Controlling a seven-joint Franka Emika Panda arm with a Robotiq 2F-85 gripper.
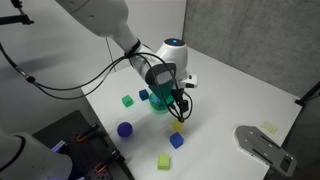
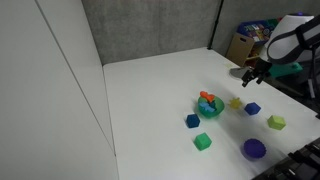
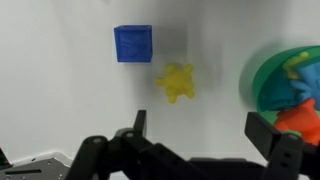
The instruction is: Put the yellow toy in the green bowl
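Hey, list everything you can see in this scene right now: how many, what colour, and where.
pale-yellow irregular toy block: one, yellow, on the table between a blue cube and the bowl
teal-green shallow round bowl: one, holding orange and blue pieces
small blue cubes: two, one beside the toy, one on the bowl's far side
small green cube: one, near the table's front edge
lime yellow-green cube: one, near the purple piece
purple round piece: one, at the table's edge
white table: one
Robotiq gripper: one, black, open, above the toy
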